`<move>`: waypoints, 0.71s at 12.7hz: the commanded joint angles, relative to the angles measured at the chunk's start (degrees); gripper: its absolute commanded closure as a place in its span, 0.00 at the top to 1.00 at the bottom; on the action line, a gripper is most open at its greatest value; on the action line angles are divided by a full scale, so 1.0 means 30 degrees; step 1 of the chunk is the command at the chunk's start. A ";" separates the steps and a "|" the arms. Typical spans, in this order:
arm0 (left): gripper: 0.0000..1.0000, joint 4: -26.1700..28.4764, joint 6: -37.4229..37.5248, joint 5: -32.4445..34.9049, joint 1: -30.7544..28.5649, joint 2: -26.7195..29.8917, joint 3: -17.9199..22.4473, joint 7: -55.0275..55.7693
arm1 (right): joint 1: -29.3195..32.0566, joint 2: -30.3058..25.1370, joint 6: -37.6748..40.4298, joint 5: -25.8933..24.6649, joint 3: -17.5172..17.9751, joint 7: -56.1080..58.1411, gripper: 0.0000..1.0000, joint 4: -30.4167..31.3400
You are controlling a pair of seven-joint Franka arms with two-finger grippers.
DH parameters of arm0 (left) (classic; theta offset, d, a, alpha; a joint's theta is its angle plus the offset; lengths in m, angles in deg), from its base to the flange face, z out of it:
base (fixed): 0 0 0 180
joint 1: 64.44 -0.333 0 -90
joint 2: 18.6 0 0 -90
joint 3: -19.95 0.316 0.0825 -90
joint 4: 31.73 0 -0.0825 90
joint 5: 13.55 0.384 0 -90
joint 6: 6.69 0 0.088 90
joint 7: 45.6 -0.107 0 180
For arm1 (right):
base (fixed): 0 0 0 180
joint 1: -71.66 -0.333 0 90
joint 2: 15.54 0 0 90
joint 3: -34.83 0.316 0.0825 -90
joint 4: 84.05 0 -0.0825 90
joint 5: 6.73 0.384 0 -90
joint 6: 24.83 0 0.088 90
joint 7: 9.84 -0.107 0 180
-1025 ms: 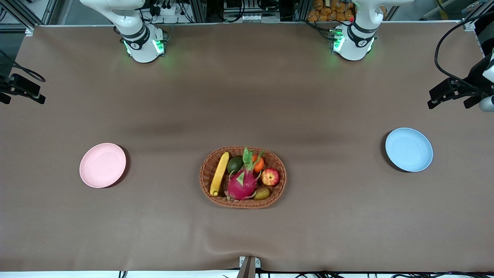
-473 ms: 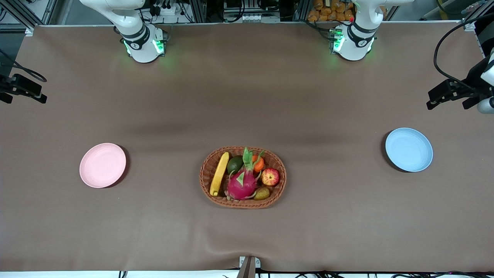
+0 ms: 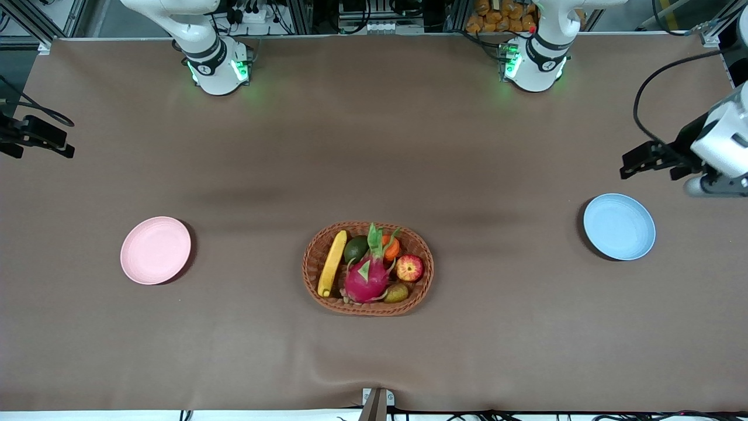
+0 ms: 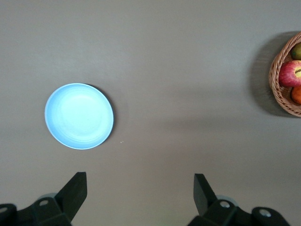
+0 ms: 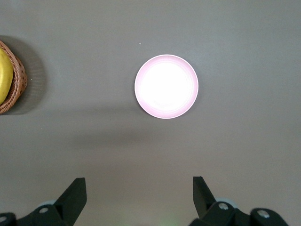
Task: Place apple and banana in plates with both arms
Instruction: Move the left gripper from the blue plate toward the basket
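The apple (image 3: 409, 268) and the banana (image 3: 332, 263) lie in the wicker basket (image 3: 368, 309) at the table's middle; the banana is on the side toward the right arm's end, the apple toward the left arm's end. The pink plate (image 3: 155, 250) sits bare toward the right arm's end, the blue plate (image 3: 619, 227) bare toward the left arm's end. My left gripper (image 3: 657, 164) hangs open and empty high over the table beside the blue plate (image 4: 79, 116). My right gripper (image 3: 35, 140) hangs open and empty over the table's edge beside the pink plate (image 5: 166, 86).
The basket also holds a magenta dragon fruit (image 3: 367, 278), an orange fruit (image 3: 391, 248), a dark green fruit (image 3: 355, 248) and a small brownish fruit (image 3: 396, 292). Bare brown table lies between the basket and each plate.
My left gripper has moved in from the table's end toward the blue plate. My right gripper has stayed in place. The fruit and plates have not moved.
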 commanded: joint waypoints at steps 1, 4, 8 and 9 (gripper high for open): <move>1.00 -0.0871 0.0114 -0.0351 0.0445 -0.1186 -0.0462 -0.0169 | 0.0082 0.0379 0.0134 0.0318 0.0173 0.0216 1.00 -0.0115; 1.00 -0.1867 -0.0529 -0.0467 0.1263 -0.3207 -0.0755 -0.0081 | -0.0037 0.0409 -0.0101 0.0434 0.0202 0.0187 1.00 0.0382; 1.00 -0.1841 -0.1466 -0.1167 0.1880 -0.4147 -0.0815 0.0095 | -0.0124 0.0409 -0.0919 0.1373 0.0173 0.0071 1.00 0.1348; 1.00 -0.1840 -0.1788 -0.1548 0.1911 -0.4440 -0.0815 0.0095 | -0.0356 0.0409 -0.1183 0.1373 0.0173 0.0012 1.00 0.1554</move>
